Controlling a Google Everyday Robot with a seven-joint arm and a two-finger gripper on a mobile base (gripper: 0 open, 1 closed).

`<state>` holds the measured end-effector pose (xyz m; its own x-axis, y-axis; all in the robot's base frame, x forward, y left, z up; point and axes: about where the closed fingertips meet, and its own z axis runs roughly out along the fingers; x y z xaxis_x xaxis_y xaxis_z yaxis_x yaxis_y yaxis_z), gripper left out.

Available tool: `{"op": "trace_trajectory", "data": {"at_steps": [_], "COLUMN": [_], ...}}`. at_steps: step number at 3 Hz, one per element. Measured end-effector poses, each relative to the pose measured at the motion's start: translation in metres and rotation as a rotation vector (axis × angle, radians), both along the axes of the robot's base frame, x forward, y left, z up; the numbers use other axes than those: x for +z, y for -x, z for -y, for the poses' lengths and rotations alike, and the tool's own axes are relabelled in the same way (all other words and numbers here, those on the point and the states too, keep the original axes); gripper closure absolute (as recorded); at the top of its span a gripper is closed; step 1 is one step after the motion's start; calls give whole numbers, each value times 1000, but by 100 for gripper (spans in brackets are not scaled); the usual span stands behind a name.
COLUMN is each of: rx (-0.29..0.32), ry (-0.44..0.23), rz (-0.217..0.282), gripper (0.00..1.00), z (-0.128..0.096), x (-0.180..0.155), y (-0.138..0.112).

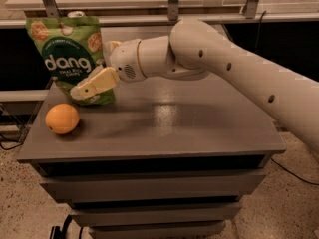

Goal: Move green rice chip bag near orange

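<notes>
The green rice chip bag (70,59) stands upright at the back left of the grey table (199,128), with white "dang" lettering facing me. The orange (62,118) lies on the table just in front of the bag's left side, a small gap below it. My gripper (92,83) reaches in from the right and is at the bag's lower right edge. One cream finger (94,82) lies across the front of the bag, and the other is mostly hidden behind it. The gripper is wide open.
A small can top (76,14) peeks out behind the bag. A shelf rail with metal posts (173,1) runs along the back. My white arm (234,68) crosses above the table's right half. The table's left edge is close to the orange.
</notes>
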<state>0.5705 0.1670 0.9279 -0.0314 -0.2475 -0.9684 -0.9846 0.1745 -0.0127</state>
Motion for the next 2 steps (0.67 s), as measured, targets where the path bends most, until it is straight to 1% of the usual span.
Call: {"op": "trace_trajectory", "data": {"at_steps": [1, 2], "rx": [-21, -31], "ry": [14, 15], "rz": [26, 27], "gripper": [0, 0], "z": [38, 44], "x": [2, 2], "y": [11, 10]}}
